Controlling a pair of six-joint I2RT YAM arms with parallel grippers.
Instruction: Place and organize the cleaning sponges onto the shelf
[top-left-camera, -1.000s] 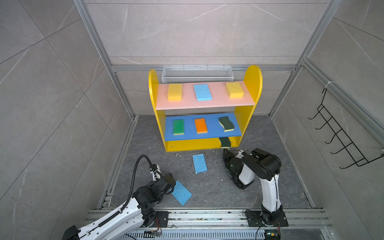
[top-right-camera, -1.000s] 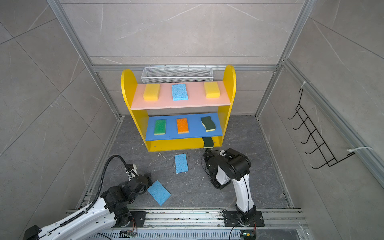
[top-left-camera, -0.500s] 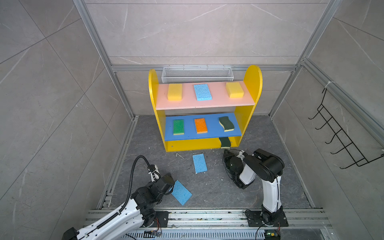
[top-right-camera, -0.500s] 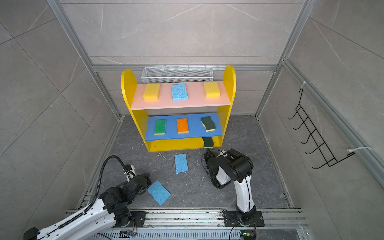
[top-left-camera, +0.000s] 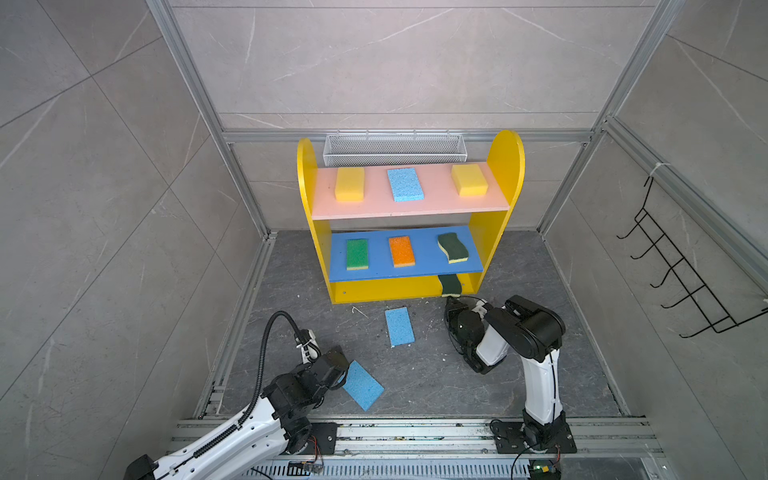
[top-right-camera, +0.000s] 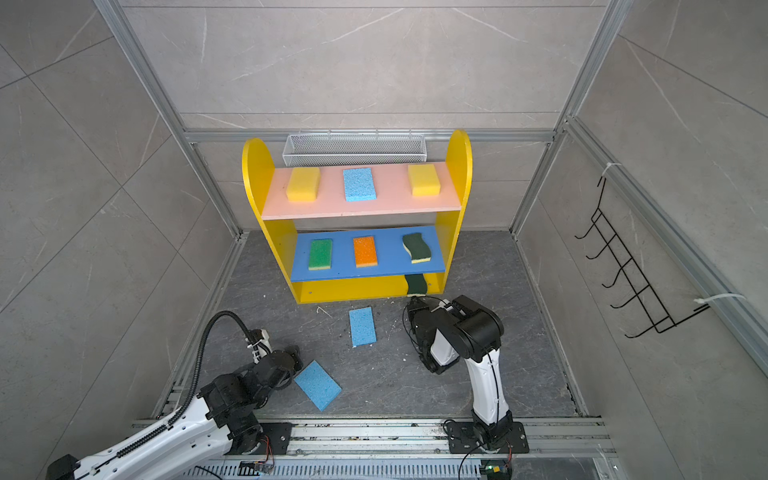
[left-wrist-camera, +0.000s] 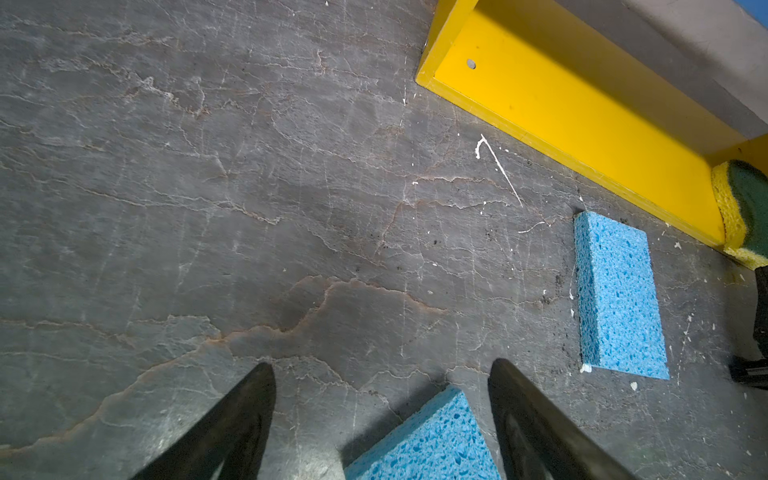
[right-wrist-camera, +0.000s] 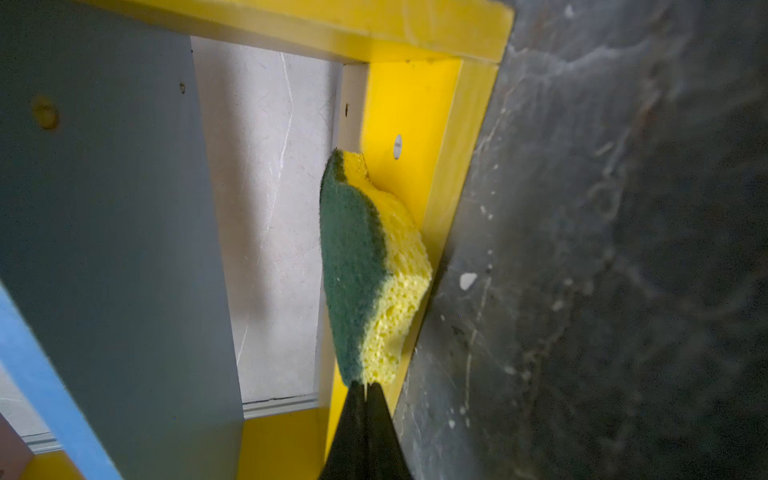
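The shelf (top-left-camera: 505, 166) stands at the back. Its pink board carries a yellow sponge (top-left-camera: 350, 184), a light blue one (top-left-camera: 405, 184) and another yellow one (top-left-camera: 469, 179). A green (top-left-camera: 357, 254), an orange (top-left-camera: 402, 251) and a wavy dark green sponge (top-left-camera: 453, 247) lie on the blue board. My right gripper (right-wrist-camera: 365, 386) is shut, its tips against the near end of a second wavy sponge (right-wrist-camera: 357, 266) on the yellow bottom board. Two light blue sponges (top-left-camera: 399, 326) (top-left-camera: 362, 385) lie on the floor. My left gripper (left-wrist-camera: 382, 365) is open over a corner of the nearer one (left-wrist-camera: 436, 444).
A white mesh basket (top-left-camera: 395, 147) hangs behind the shelf and a black wire hook rack (top-left-camera: 685, 286) is on the right wall. Metal rails (top-left-camera: 415, 432) run along the front edge. Crumbs and a white scrap (left-wrist-camera: 498, 166) lie on the dark floor.
Almost nothing: both arms have shifted only slightly and every sponge lies where it was.
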